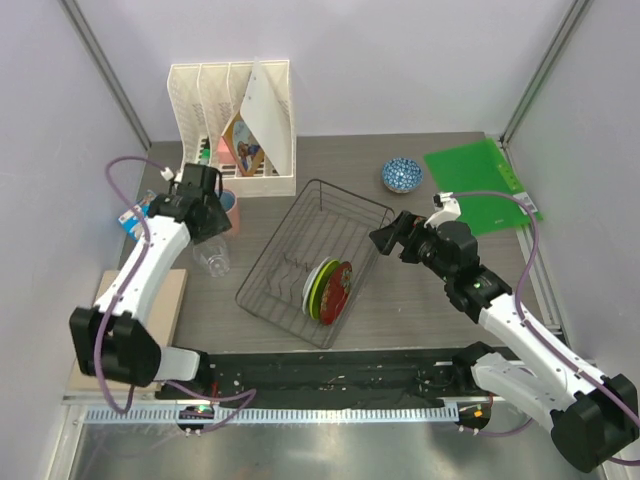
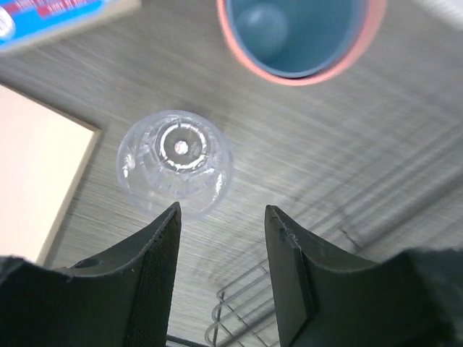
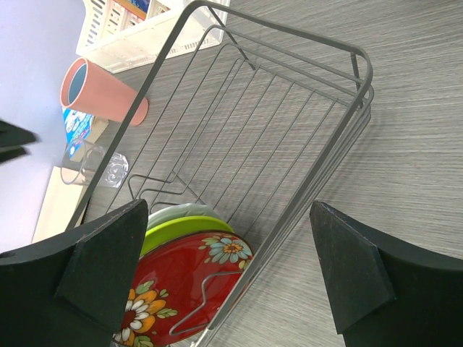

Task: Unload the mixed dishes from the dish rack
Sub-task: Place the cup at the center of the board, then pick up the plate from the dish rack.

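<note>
The dish rack (image 1: pixel 300 262) is a black wire basket in the middle of the table. In its near end stand a red patterned plate (image 3: pixel 177 293), a green-rimmed plate (image 3: pixel 182 228) and a white plate (image 3: pixel 173 212). A clear glass tumbler (image 2: pixel 175 163) stands upright on the table left of the rack, with the pink cup (image 2: pixel 300 36) just beyond it. My left gripper (image 2: pixel 222 217) hovers open above the tumbler's near side, nothing between its fingers. The small blue bowl (image 1: pixel 401 174) sits on the table at the back right. My right gripper (image 3: pixel 228 238) is wide open over the rack's right rim (image 3: pixel 318 181).
A white slotted file organizer (image 1: pixel 232 120) stands at the back left. A green mat (image 1: pixel 480 185) lies at the back right. A tan board (image 1: pixel 165 300) lies near the left arm, and a blue box (image 2: pixel 51 18) is left of the cup.
</note>
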